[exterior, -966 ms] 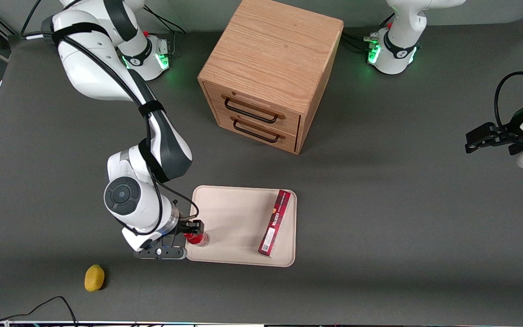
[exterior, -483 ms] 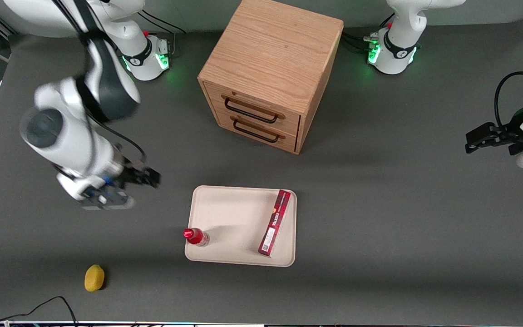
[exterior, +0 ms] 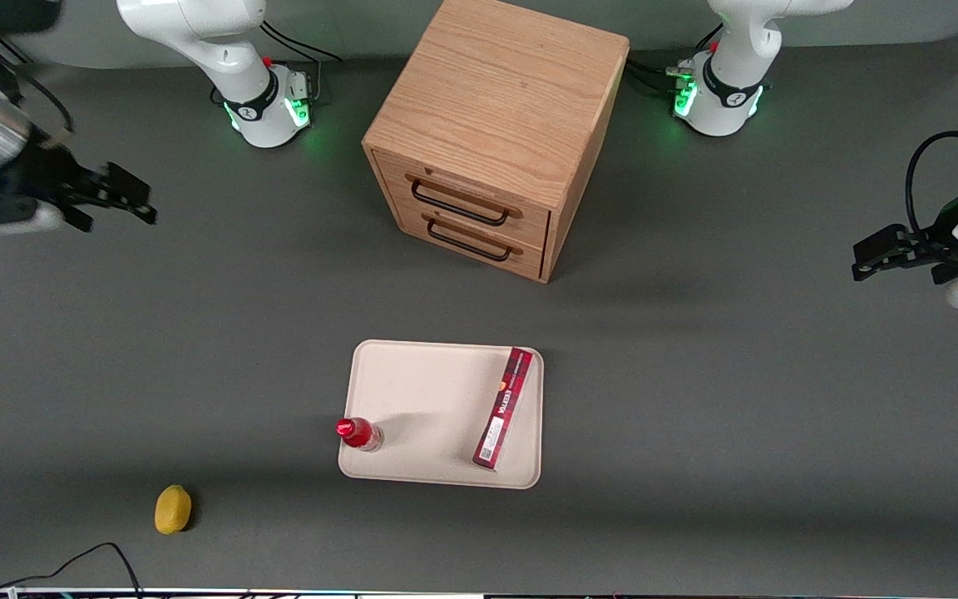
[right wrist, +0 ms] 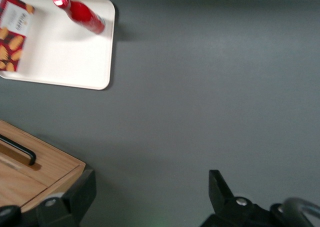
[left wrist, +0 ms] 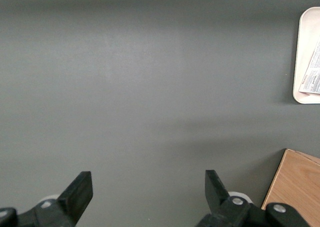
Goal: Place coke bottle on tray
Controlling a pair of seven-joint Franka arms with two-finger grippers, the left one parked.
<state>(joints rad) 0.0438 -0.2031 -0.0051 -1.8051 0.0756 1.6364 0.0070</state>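
The coke bottle [exterior: 359,433], small and red with a red cap, stands upright on the cream tray [exterior: 421,399], at the tray's corner nearest the front camera on the working arm's side. It also shows in the right wrist view [right wrist: 80,13] on the tray [right wrist: 75,57]. My right gripper [exterior: 117,200] is open and empty, high above the table at the working arm's end, well away from the tray. In the right wrist view its fingers [right wrist: 220,189] stand wide apart over bare grey table.
A long dark-red carton box [exterior: 504,408] lies on the tray, toward the parked arm's side. A wooden drawer cabinet [exterior: 487,133] stands farther from the camera than the tray. A small yellow object [exterior: 172,508] lies on the table near the front edge.
My gripper let go of the coke bottle, opened, and drew away up and toward the working arm's end of the table. The bottle stays upright on the tray.
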